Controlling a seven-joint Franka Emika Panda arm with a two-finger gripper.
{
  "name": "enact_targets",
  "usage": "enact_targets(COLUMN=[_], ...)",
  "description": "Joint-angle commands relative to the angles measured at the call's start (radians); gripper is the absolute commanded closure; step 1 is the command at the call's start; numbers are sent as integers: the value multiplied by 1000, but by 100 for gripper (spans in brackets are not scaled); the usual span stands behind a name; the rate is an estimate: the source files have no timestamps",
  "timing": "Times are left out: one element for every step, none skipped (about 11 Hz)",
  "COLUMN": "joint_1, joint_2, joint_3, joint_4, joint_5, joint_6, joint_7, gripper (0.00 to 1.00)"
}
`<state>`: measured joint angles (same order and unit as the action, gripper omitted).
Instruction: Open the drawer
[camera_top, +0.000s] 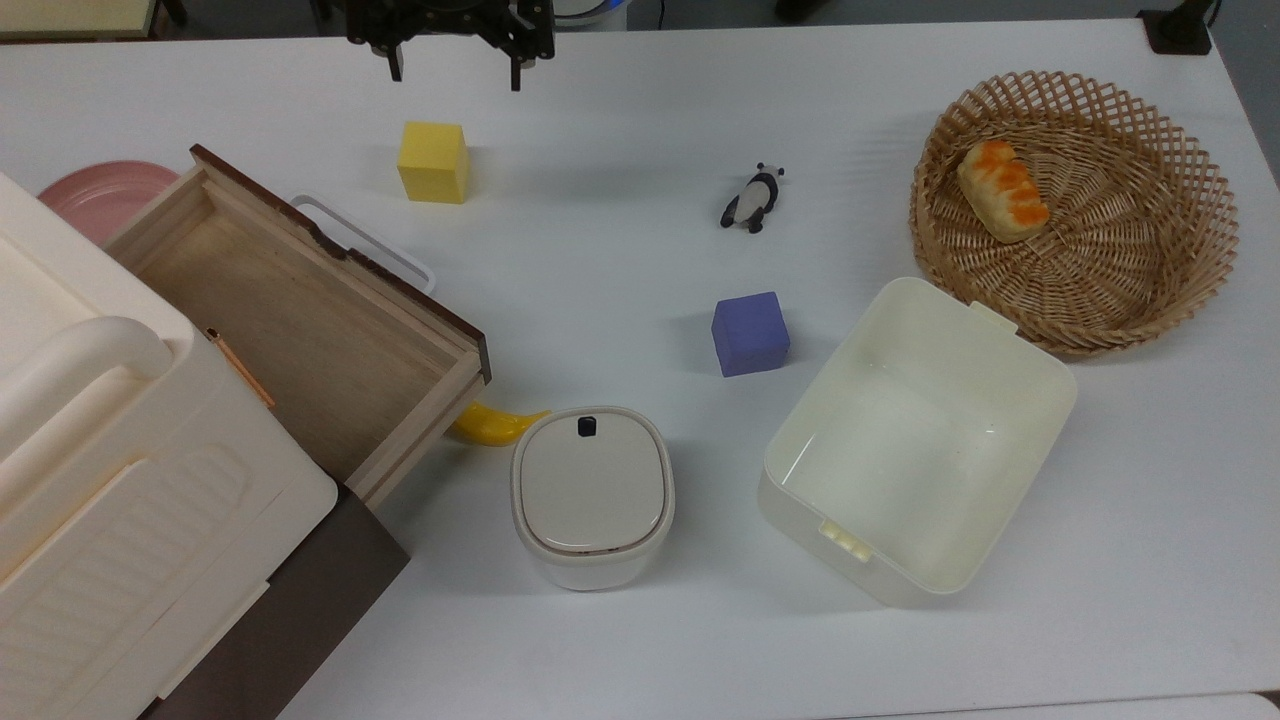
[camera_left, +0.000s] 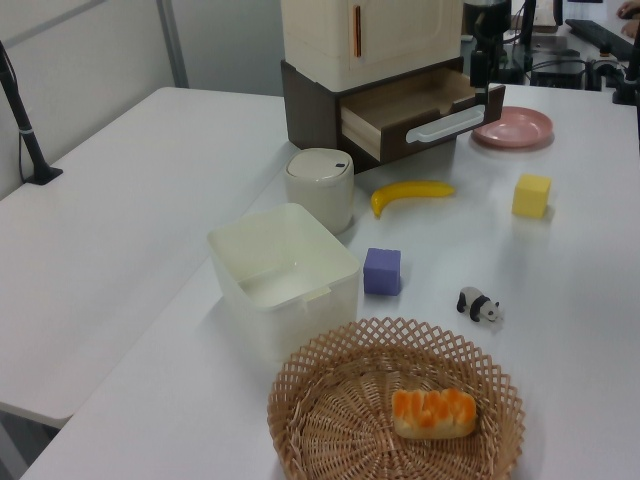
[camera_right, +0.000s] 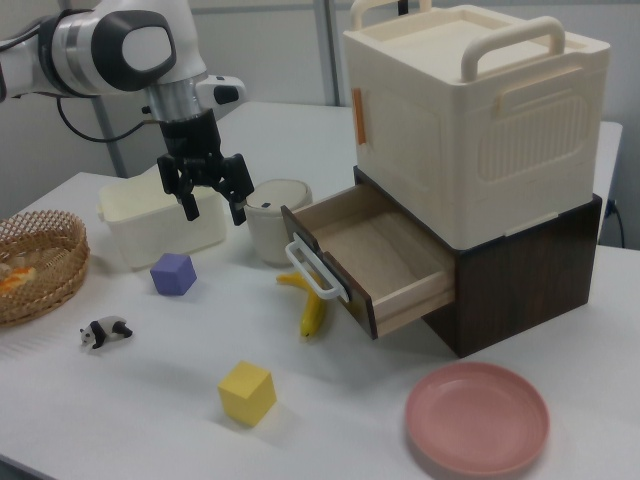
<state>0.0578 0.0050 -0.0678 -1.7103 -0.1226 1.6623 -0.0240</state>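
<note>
Top view, L to R. Cream lidded box (camera_top: 110, 470) w/ handle sits on a dark brown cabinet (camera_top: 290, 610) at lower left. The drawer (camera_top: 300, 320) sticks out from under it, pulled well open, plywood bottom bare, dark front panel facing the surface's middle, white loop handle (camera_top: 365, 243) on that panel. Pink plate (camera_top: 100, 195) just behind the drawer's far corner. Yellow cube (camera_top: 432, 162) near the handle, apart from it. Gripper (camera_top: 452, 70) at the top edge, above the cube and clear of it, fingers spread wide, nothing between them; the right view shows it raised over the surface (camera_top: 640, 120), well apart from the drawer. Banana (camera_top: 498, 424) pokes out from beneath the drawer's near corner, beside a small round-cornered lidded bin (camera_top: 592, 495). Toy panda (camera_top: 752, 198) lies mid-surface, purple cube (camera_top: 750, 333) below it. Cream open bin (camera_top: 915, 440) next, tilted askew to the surface edges. Wicker basket (camera_top: 1075, 210) at far right, a bread roll (camera_top: 1002, 190) w/ orange topping inside.
</note>
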Motion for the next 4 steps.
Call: enact_targets(joint_1=[-21, -21, -26, -32], joint_2=[-17, -17, -11, -10], joint_3=[13, 8, 5, 5], joint_4=[3, 8, 33, 35], joint_5=[29, 34, 58, 73], joint_6=[-12, -13, -22, -23], joint_7=[16, 18, 18, 18], gripper=[0, 0, 0, 0])
